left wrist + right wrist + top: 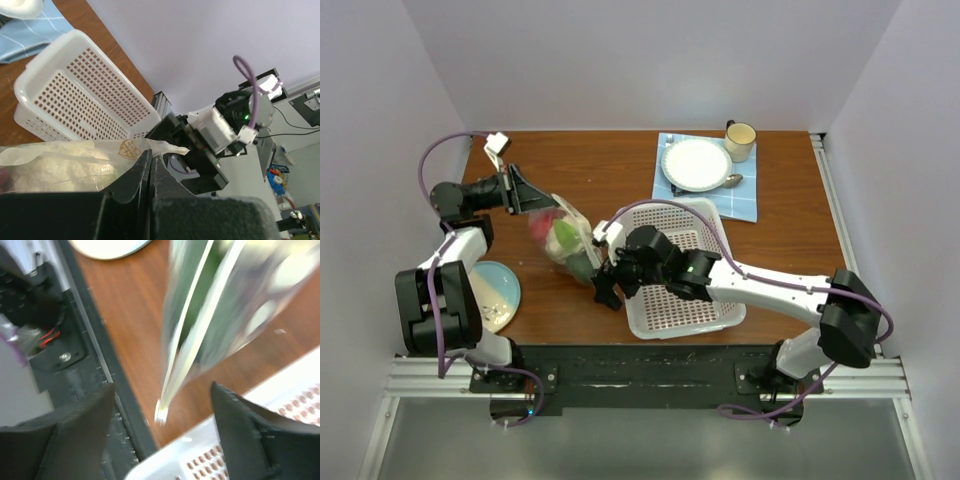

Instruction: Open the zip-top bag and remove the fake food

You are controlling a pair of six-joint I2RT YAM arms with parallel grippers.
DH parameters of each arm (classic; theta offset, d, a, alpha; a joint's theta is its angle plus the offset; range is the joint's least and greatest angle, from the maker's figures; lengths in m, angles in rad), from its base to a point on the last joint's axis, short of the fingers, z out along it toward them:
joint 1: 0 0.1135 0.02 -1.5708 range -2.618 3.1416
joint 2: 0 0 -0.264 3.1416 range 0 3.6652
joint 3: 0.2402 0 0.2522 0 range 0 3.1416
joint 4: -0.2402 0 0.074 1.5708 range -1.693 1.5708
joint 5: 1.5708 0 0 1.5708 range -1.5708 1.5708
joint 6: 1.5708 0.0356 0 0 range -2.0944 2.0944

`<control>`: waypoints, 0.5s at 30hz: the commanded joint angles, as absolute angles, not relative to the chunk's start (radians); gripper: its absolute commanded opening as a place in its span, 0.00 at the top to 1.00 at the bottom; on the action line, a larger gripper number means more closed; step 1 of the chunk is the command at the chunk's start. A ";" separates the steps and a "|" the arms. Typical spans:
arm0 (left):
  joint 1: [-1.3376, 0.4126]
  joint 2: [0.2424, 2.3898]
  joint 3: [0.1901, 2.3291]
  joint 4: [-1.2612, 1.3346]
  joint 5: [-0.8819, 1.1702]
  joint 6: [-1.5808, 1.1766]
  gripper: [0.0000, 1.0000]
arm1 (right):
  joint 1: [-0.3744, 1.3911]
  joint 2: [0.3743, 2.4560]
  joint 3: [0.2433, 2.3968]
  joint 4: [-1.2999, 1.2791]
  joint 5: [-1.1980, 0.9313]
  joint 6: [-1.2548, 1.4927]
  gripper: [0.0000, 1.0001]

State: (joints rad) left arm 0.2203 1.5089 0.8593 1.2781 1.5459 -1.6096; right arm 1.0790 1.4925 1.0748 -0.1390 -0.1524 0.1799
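Observation:
The zip-top bag hangs tilted above the table between my two grippers. Through it I see fake food: a red piece, a light green piece and a dark green piece. My left gripper is shut on the bag's upper corner. In the left wrist view its jaws pinch the plastic, with a cream-white lump inside. My right gripper is open at the bag's lower end. In the right wrist view the bag's strip edge hangs between the spread fingers, touching neither.
A white perforated basket lies right of the bag, under my right arm. A blue cloth at the back right carries a white plate, a spoon and a cup. A pale blue plate sits at the near left edge.

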 commanded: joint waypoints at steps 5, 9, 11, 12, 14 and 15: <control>0.202 1.376 0.703 1.887 1.706 -1.565 1.00 | 1.023 1.397 1.241 -0.161 0.034 0.057 0.12; 0.201 1.371 0.681 1.887 1.706 -1.552 1.00 | 0.960 1.401 1.233 -0.127 0.012 0.072 0.15; 0.202 1.373 0.680 1.887 1.706 -1.551 1.00 | 0.919 1.404 1.221 -0.103 -0.020 0.092 0.17; 0.202 1.376 0.681 1.887 1.706 -1.552 1.00 | 0.913 1.405 1.218 -0.095 -0.023 0.092 0.17; 0.201 1.377 0.692 1.887 1.706 -1.554 1.00 | 0.910 1.411 1.213 -0.092 -0.038 0.094 0.18; 0.201 1.379 0.693 1.887 1.706 -1.554 1.00 | 0.910 1.414 1.213 -0.091 -0.049 0.095 0.19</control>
State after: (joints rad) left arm 0.2043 1.3926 0.6811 1.2900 1.5204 -1.5772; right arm 0.9146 1.4086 1.2125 -0.1390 -0.0170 0.0906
